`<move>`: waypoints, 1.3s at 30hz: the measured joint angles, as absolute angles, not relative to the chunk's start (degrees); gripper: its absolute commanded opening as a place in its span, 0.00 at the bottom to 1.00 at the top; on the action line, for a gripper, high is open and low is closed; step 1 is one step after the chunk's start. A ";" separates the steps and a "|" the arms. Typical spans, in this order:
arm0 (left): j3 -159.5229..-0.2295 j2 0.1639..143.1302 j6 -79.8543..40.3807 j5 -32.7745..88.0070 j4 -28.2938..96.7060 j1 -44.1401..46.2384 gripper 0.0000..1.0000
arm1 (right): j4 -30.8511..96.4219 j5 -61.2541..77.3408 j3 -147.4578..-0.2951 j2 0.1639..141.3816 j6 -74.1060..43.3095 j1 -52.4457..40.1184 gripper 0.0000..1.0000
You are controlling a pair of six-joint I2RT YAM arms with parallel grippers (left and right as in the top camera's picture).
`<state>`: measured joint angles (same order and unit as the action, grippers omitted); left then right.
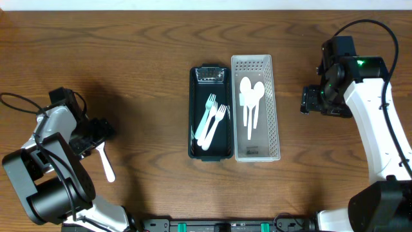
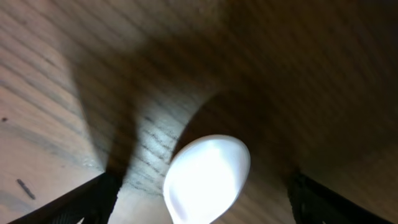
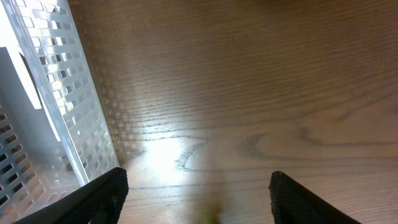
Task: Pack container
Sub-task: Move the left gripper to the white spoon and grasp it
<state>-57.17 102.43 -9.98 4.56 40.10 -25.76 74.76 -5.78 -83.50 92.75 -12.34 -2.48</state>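
Straddling the white spoon (image 1: 107,164) at the table's near left with the left gripper (image 1: 100,132) spread wide, well apart from the white basket (image 1: 251,61); worth centring on the neck before closing, with the right gripper (image 1: 303,102) parked open at far right.

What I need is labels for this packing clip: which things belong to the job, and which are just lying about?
Job: black tray with forks; white basket with spoons; loose spoon at the left gripper.
Lying about: black cable at the table's left edge.
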 measured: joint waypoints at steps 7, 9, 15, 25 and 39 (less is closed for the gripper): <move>-55.13 101.06 -9.80 4.27 38.09 -25.78 0.71 | 74.76 -5.78 -83.50 92.75 -12.34 -2.48 0.76; -54.85 100.82 -9.39 4.32 38.02 -25.82 0.64 | 74.76 -5.78 -83.50 92.75 -12.36 -2.48 0.76; -54.70 100.71 -9.13 4.40 38.28 -25.82 0.56 | 74.78 -5.78 -83.50 92.75 -12.36 -2.48 0.76; -54.70 100.71 -9.06 4.75 38.87 -25.82 0.35 | 75.48 -5.78 -83.50 92.75 -12.34 -2.48 0.76; -54.70 100.71 -9.15 5.43 39.48 -25.85 0.28 | 75.64 -5.78 -83.50 92.75 -12.34 -2.48 0.76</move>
<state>-54.70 100.71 -9.15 5.43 39.48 -25.85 75.64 -5.78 -83.50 92.75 -12.34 -2.48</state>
